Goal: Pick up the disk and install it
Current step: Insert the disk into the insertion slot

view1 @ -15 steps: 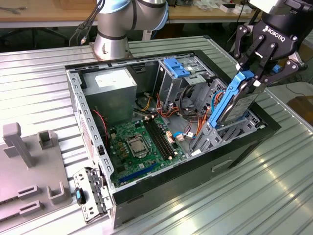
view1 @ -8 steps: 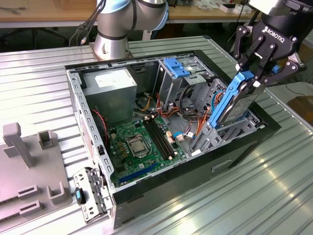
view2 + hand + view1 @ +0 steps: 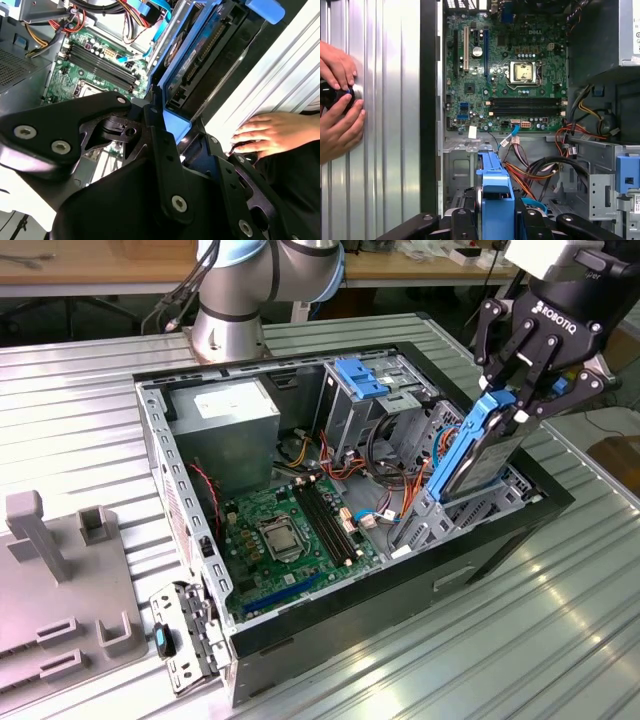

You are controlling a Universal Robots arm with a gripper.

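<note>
The disk (image 3: 475, 455), a dark slab framed by bright blue rails, stands steeply tilted over the exterior view's right end of the open computer case (image 3: 300, 625). Its lower end reaches into the drive bay (image 3: 430, 520). My gripper (image 3: 510, 405) is shut on its upper end. In the second wrist view the disk (image 3: 200, 65) runs away from my black fingers (image 3: 160, 135) toward the case wall. In the first wrist view its blue rail (image 3: 495, 195) sits between the fingers, above the bay's metal frame (image 3: 460, 165).
Inside the case lie the motherboard (image 3: 290, 540), bundled cables (image 3: 385, 475), a grey power supply box (image 3: 225, 425) and a light-blue bracket (image 3: 360, 378). A person's hands (image 3: 337, 100) rest on the ribbed metal table beside the case. A grey fixture (image 3: 60, 590) stands at the exterior view's left.
</note>
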